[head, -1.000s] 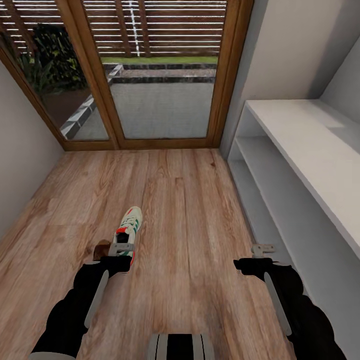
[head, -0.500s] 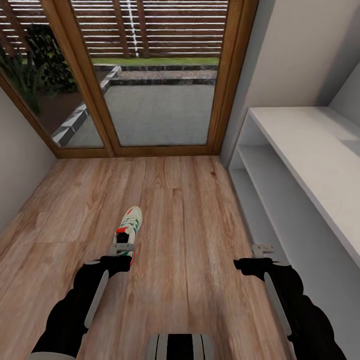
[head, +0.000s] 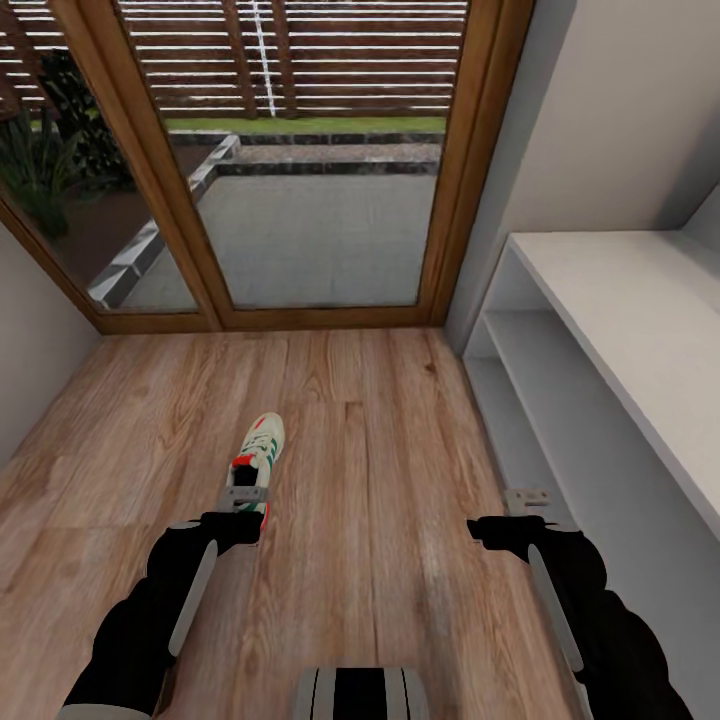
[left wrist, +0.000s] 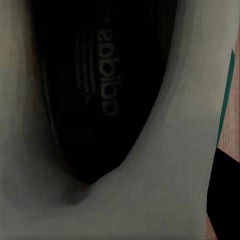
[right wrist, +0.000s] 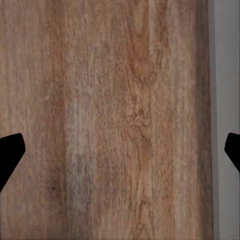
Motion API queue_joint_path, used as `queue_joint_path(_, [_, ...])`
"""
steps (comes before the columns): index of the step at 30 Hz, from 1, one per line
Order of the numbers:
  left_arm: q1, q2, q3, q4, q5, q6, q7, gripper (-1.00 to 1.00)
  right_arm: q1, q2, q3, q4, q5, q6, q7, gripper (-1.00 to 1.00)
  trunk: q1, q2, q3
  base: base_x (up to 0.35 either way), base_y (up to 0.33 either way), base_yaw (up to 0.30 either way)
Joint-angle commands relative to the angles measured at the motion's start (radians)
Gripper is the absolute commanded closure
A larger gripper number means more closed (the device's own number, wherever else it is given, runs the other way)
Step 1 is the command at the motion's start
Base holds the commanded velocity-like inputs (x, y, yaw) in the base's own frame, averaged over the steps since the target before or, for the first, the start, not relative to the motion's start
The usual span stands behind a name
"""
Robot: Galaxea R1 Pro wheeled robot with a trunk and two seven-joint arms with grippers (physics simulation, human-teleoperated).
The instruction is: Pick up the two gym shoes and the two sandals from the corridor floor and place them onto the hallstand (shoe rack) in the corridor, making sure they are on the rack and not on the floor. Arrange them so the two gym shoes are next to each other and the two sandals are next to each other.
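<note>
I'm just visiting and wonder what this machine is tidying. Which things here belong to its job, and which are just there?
Part of the job:
- gym shoe, heel in the left gripper
- hallstand, pale shelving along the right
- corridor floor
- right gripper, open over bare planks

Just there:
- glass door with wooden frame
- patio outside
- wall on the left

We see even, soft daylight from the glass doors [head: 300,200] across the plank floor [head: 400,450]; shadows are faint, renders slightly blurred, and the shoe's interior [left wrist: 100,90] is dark at close range.
</note>
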Motion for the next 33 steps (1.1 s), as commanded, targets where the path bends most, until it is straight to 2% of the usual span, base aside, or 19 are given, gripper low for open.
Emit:
queue_joint_path(1, [0.000,0.000,0.000,0.000,0.000,0.000,0.000,1.00,0.000,0.000,0.000,0.000,0.000,0.000,0.000,-1.00,0.000,0.000,0.000,0.333,0.000,0.000])
queue_joint_path(10, [0.000,0.000,0.000,0.000,0.000,0.000,0.000,1.00,0.000,0.000,-0.001,0.000,-0.001,-0.001,-0.001,-1.00,0.000,0.000,0.000,0.317,0.000,0.000])
queue_joint_path(21, [0.000,0.000,0.000,0.000,0.000,0.000,0.001,1.00,0.000,0.000,0.000,0.002,0.000,-0.002,0.000,-1.00,0.000,0.000,0.000,0.051,0.000,0.000])
queue_joint_path(33, [0.000,0.000,0.001,0.000,0.001,0.000,0.001,1.00,0.000,0.002,0.002,0.002,0.000,0.000,-0.001,-1.00,0.000,0.000,0.000,0.227,0.000,0.000])
